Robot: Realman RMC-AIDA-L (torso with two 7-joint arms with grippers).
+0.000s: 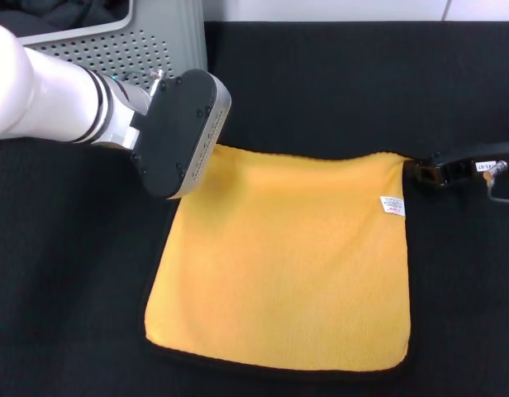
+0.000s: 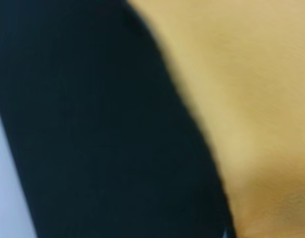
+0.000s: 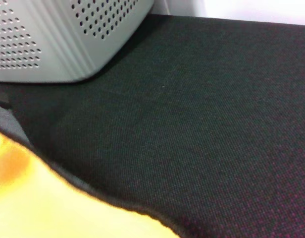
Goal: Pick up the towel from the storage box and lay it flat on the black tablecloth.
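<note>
Lying nearly flat, yellow face up, at the near-middle of the wide black textured tablecloth (image 1: 321,91), the square fleecy towel (image 1: 287,265) is being laid out, the left gripper (image 1: 178,132) and right gripper (image 1: 428,172) at its far corners, the right nearly closed, the left's finger state I cannot tell, so release and retreat likely come next.

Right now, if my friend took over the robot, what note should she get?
Left gripper: over the towel's far left corner; fingers hidden.
Right gripper: at the far right corner; nearly closed, pinching it.
Towel: out of the storage box, spread yellow side up on the black tablecloth, nearly flat.
Done: pickup, spreading.
Left: let go, pull both arms away.
</note>
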